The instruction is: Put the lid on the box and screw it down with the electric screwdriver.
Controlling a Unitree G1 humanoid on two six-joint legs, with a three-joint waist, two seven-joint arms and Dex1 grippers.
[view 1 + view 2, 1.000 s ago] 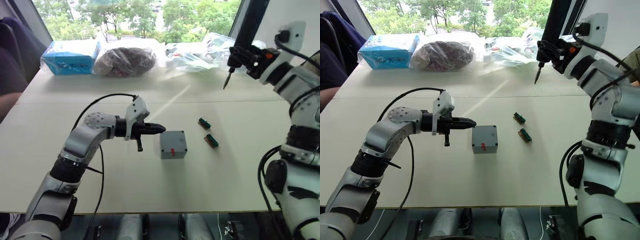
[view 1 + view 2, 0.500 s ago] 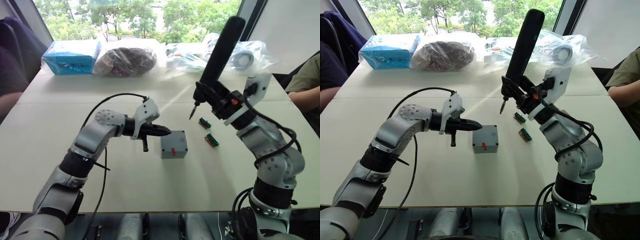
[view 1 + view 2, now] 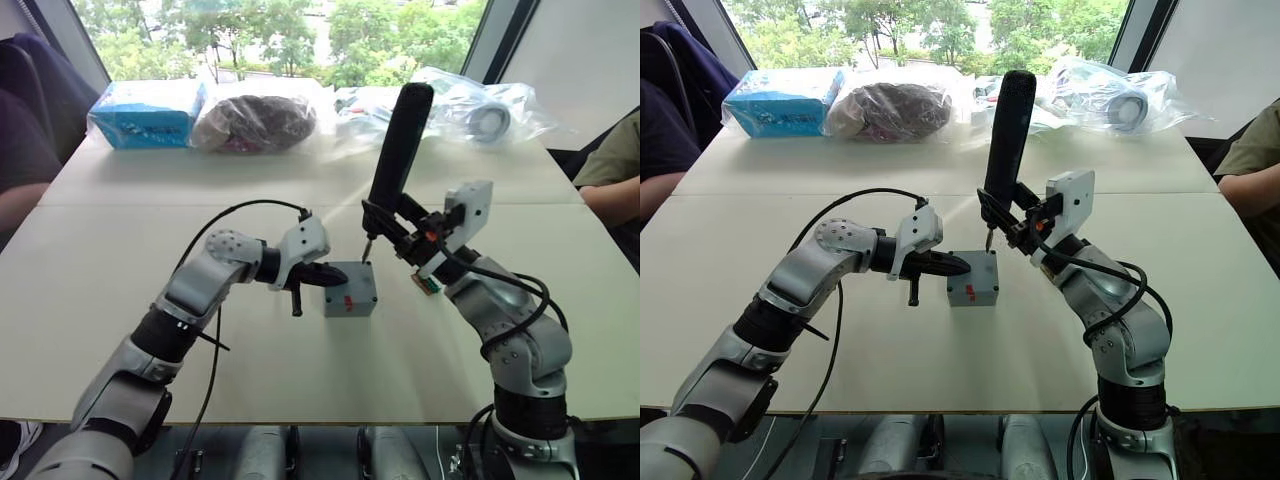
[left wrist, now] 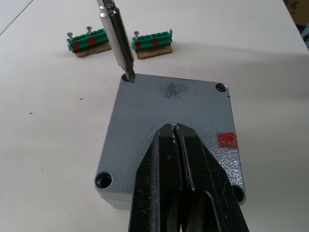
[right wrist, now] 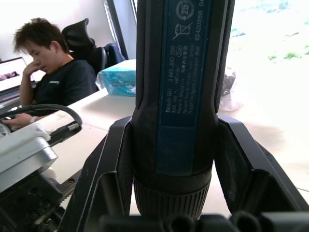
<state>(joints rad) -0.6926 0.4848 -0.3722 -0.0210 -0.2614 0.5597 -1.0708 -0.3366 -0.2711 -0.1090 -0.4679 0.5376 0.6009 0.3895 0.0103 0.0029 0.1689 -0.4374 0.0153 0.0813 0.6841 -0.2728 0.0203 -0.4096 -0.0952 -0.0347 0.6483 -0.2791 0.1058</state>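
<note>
The lid (image 4: 171,123) is speckled grey with a red square sticker (image 4: 227,140). The electric screwdriver (image 5: 181,96) is black with a dark blue label in pale print. Two connector pieces (image 4: 120,41), upper left of the left wrist view, are green with red patches on brown bases.

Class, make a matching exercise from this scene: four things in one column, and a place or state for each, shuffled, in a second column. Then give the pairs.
1. electric screwdriver
2. lid
3. left gripper
4. green connector pieces

A. shut, pressing down on the lid
B. held near upright, bit at a corner screw hole
C. lying on the table beyond the box
D. seated on the box

Pairs: 1-B, 2-D, 3-A, 4-C
</note>
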